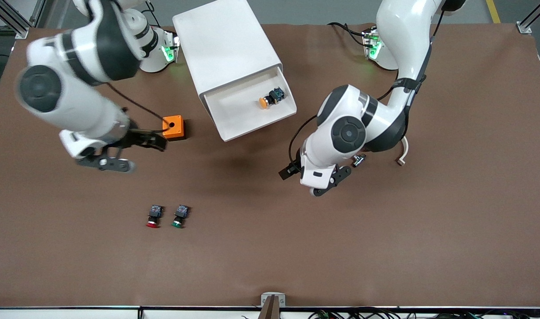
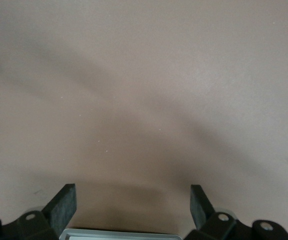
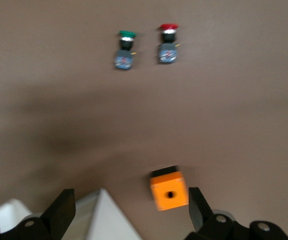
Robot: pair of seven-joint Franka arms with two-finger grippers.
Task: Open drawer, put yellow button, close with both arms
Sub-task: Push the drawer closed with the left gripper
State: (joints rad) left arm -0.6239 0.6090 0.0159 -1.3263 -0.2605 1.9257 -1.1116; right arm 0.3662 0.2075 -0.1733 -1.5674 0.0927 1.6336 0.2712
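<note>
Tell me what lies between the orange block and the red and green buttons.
Nothing: the front view shows bare table between the orange block and the red button and green button.

The drawer (image 1: 252,108) of the white cabinet (image 1: 227,46) at the upper middle of the frame stood pulled open, and the yellow button (image 1: 270,98) lay in its tray. At the left of the frame the right claw (image 1: 142,142) hung with jaws apart above the brown counter (image 1: 385,243), just beside an orange block (image 1: 172,127). At centre right the left claw (image 1: 314,177) hovered over bare counter, open. At the lower left lay a red button (image 1: 154,215) and a green button (image 1: 180,215), side by side.
</note>
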